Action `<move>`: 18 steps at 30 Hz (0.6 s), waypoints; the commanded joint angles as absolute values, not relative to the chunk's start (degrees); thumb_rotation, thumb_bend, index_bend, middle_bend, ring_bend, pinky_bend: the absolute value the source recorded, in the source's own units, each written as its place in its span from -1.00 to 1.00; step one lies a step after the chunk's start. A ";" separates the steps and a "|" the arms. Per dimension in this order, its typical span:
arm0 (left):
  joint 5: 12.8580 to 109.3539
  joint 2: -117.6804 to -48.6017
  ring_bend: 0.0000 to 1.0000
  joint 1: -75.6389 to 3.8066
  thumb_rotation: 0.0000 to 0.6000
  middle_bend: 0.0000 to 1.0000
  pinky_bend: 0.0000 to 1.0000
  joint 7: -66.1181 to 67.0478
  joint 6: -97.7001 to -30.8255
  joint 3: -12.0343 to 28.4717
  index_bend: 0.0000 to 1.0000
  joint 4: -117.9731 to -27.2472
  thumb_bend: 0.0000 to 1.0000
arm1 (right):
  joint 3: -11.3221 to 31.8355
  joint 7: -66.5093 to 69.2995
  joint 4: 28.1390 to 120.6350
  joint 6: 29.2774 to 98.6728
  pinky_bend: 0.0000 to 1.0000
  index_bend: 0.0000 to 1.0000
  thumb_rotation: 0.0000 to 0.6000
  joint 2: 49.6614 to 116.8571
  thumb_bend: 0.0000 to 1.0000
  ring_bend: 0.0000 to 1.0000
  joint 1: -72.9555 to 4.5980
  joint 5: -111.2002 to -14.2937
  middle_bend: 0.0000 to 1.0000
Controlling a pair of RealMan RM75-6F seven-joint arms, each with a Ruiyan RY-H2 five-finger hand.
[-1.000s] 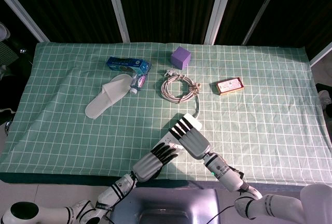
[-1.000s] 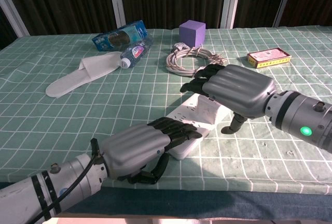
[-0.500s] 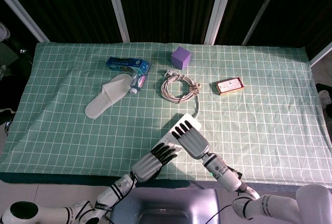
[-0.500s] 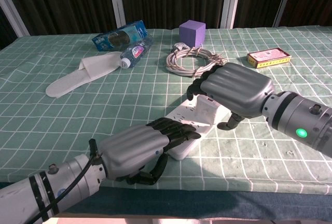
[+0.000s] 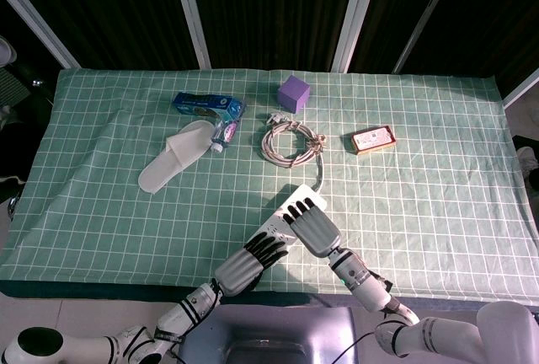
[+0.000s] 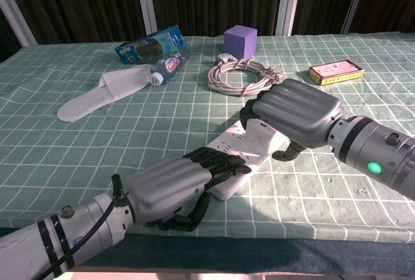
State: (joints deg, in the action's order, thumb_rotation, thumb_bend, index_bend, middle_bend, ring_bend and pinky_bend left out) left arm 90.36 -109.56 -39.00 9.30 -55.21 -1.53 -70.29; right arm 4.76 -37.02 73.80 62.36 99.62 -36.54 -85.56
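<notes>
A white power strip (image 5: 289,202) (image 6: 248,144) lies slanted on the green checked cloth near the table's front edge. My left hand (image 5: 252,264) (image 6: 174,183) grips its near end, dark fingers laid across the top and the thumb curled in at the front. My right hand (image 5: 311,226) (image 6: 297,112) covers the far end, its fingers bent down over the strip's far edge and the thumb on the cloth at the near side. The middle of the strip shows between the two hands.
The strip's cord runs back to a coiled grey cable (image 5: 289,141) (image 6: 243,72). Behind it stands a purple cube (image 5: 295,93). To the right lies an orange box (image 5: 373,140); to the left a white slipper (image 5: 175,155), a bottle (image 5: 225,132) and a blue package (image 5: 206,105).
My right hand has stayed nearly in place over the strip, and its fingers, stretched out before, now curl down over the far edge. The left hand has stayed put.
</notes>
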 commanded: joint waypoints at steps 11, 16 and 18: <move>90.35 -109.93 -0.98 -39.17 1.00 -0.91 -0.87 9.18 -55.23 -1.76 -1.00 -69.80 0.72 | 4.53 -34.64 71.68 63.39 0.04 0.14 1.00 100.64 -0.34 -0.13 -36.65 -86.38 -0.06; 90.32 -109.98 -0.98 -39.15 1.00 -0.91 -0.87 9.08 -55.28 -1.87 -1.00 -69.78 0.72 | 4.62 -33.81 71.71 64.10 0.13 0.33 1.00 100.82 -0.21 0.04 -36.57 -86.71 0.08; 90.39 -109.94 -0.98 -39.14 1.00 -0.91 -0.86 9.08 -55.31 -1.99 -1.00 -69.85 0.72 | 4.58 -33.74 71.90 64.07 0.17 0.41 1.00 100.80 -0.16 0.10 -36.49 -86.58 0.13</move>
